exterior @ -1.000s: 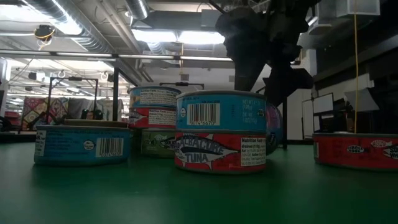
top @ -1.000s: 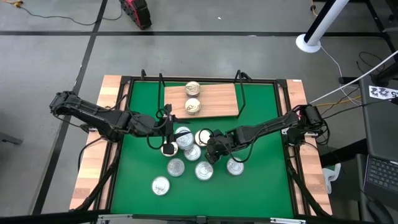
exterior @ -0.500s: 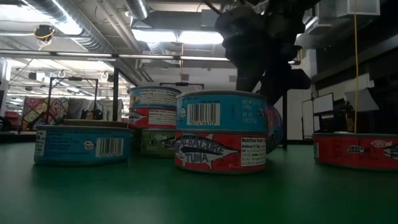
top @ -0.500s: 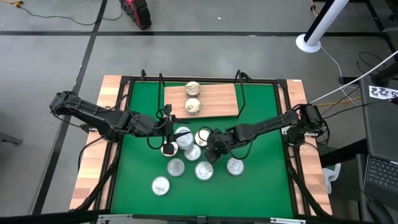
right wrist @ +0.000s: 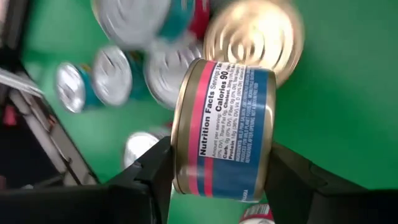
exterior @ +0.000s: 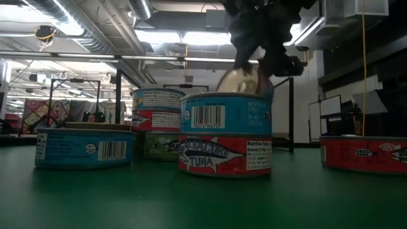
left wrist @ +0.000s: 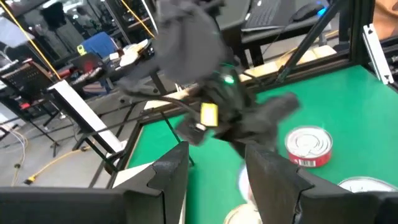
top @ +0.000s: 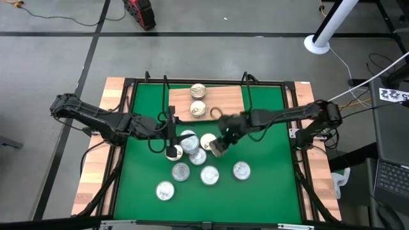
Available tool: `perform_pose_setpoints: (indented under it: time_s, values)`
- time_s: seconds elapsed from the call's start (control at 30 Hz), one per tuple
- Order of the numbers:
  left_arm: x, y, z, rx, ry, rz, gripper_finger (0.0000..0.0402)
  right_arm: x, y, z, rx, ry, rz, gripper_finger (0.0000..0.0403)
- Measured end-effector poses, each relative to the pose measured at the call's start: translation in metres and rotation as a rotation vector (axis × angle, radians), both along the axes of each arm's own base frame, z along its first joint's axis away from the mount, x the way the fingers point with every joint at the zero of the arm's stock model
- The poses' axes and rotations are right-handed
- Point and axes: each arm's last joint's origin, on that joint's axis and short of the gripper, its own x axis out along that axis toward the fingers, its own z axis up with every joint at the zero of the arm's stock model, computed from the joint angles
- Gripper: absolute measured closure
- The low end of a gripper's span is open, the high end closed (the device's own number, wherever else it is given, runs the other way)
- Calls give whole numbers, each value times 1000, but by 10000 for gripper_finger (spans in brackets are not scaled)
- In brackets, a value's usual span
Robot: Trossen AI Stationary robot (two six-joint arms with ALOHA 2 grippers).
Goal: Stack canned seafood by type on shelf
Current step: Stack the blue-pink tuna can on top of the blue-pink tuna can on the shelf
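Note:
My right gripper (top: 221, 142) is shut on one tin (top: 217, 149) above the loose tins (top: 198, 163), just nearside of the shelf (top: 227, 102). In the right wrist view the tin (right wrist: 224, 127) shows a blue and red side label and a gold rim. The low view has it (exterior: 240, 81) tilted in the air over a blue tin stacked on a red one (exterior: 226, 137). Two tins (top: 198, 91) (top: 199, 110) stand on the wooden shelf board. My left gripper (top: 174, 137) is open at the left of the cluster, touching nothing that I can see. My right gripper pinches the tin between its two fingers (right wrist: 155, 171), one on each flat end, with the gold rim (right wrist: 181, 124) beside one finger. The fingers come down from above. The tin is lifted clear of the table and turned on its edge, its side label toward the wrist camera.
Several more tins stand on the green mat, some stacked in twos (exterior: 158, 111), and one red tin (exterior: 362, 154) stands apart to the right. Black wire uprights (top: 246, 96) frame the shelf. Bare green mat (top: 268, 166) lies on the right and near side.
My right gripper has risen from the cluster and moved a little toward the far edge and the shelf, taking the tin with it. The tin, earlier low behind the stacked pair, is now lifted clear and tilted, its gold lid showing. The left arm has kept still.

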Motion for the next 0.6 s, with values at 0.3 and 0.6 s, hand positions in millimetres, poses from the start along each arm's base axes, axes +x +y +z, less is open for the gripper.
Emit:
perform_pose_setpoints:
  time_s: [0.3,0.6]
  values:
    - [-14,4,14,-15,-62,11,247,-11,-66,38,-105,-258,-64,217]
    - [-13,12,15,-16,-63,44,247,-7,-147,53,-204,-563,-180,215]
